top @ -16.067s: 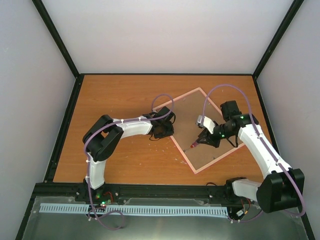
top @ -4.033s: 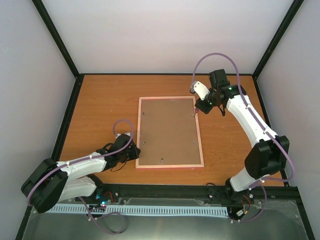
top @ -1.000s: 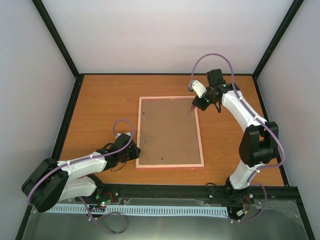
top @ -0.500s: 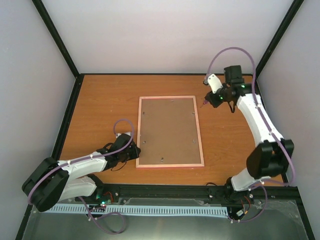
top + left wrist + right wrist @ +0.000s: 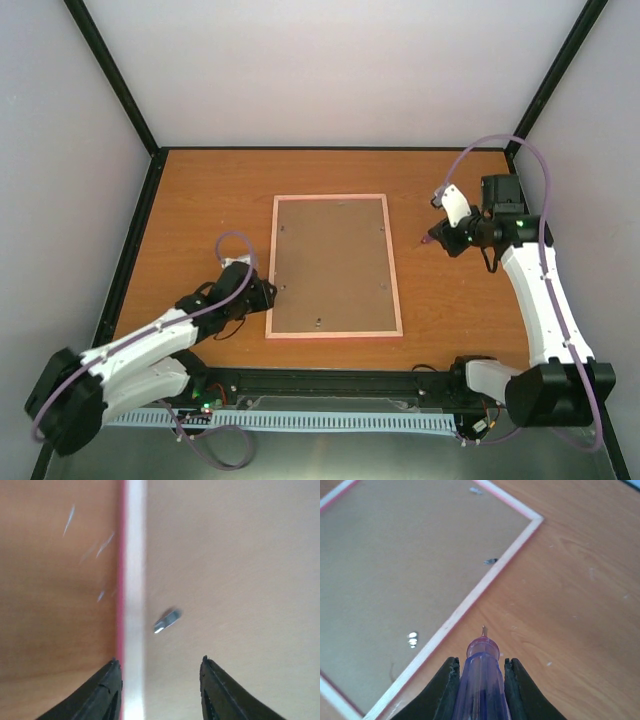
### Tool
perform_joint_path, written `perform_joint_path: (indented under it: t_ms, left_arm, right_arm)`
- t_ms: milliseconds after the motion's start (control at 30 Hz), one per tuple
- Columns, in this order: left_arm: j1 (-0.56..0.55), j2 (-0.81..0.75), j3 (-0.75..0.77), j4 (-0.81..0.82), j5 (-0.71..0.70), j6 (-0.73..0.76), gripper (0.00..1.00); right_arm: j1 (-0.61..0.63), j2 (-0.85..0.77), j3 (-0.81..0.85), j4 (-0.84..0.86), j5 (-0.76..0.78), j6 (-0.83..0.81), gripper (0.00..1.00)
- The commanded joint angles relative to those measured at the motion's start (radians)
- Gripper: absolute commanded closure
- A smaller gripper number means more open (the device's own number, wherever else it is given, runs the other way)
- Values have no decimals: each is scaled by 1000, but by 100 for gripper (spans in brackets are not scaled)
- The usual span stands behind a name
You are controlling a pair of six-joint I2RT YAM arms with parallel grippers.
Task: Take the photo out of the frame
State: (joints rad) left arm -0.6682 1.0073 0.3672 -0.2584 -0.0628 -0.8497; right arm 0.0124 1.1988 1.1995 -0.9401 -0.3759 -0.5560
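- The left gripper (image 5: 159, 661) is released. Its fingers (image 5: 107, 692) stand apart on either side of the frame's (image 5: 132, 580) left border, towards the near end, with nothing pinched between them.
- A small metal clip (image 5: 166, 620) sits on the brown board (image 5: 235, 570) just ahead of the fingers.
- The right gripper (image 5: 481, 661) is clenched on a screwdriver (image 5: 481, 680). It is off to the frame's right, clear of it, over the counter (image 5: 580, 580).
- The frame lies flat at mid-counter, board side up.
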Motion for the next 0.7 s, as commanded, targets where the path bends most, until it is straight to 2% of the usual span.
perform_joint_path:
  t_ms: [0, 167, 267, 300, 367, 500, 600, 667]
  left_arm:
    - [1, -162, 139, -57, -51, 154, 54]
    - [1, -221, 224, 15, 43, 345, 55]
    - [1, -191, 272, 67, 187, 442, 56]
    - [-2, -176, 281, 85, 255, 472, 56]
    - [-11, -150, 288, 125, 271, 486, 56]
    - [-13, -58, 321, -6, 40, 384, 55]
    - [-12, -31, 314, -121, -137, 227, 51]
    - [-12, -15, 304, -175, -181, 139, 49]
  right_arm:
    - [-2, -71, -33, -61, -150, -35, 97]
    - [1, -77, -22, -126, -331, -56, 97]
    - [19, -67, -25, -164, -440, -77, 97]
    - [34, -61, -26, -166, -454, -80, 97]
    - [74, -56, -31, -130, -413, -47, 97]
    - [87, -33, -19, 15, -172, 66, 97]
    - [87, 38, 27, 51, -102, 73, 97]
    - [88, 104, 49, 68, -88, 83, 97]
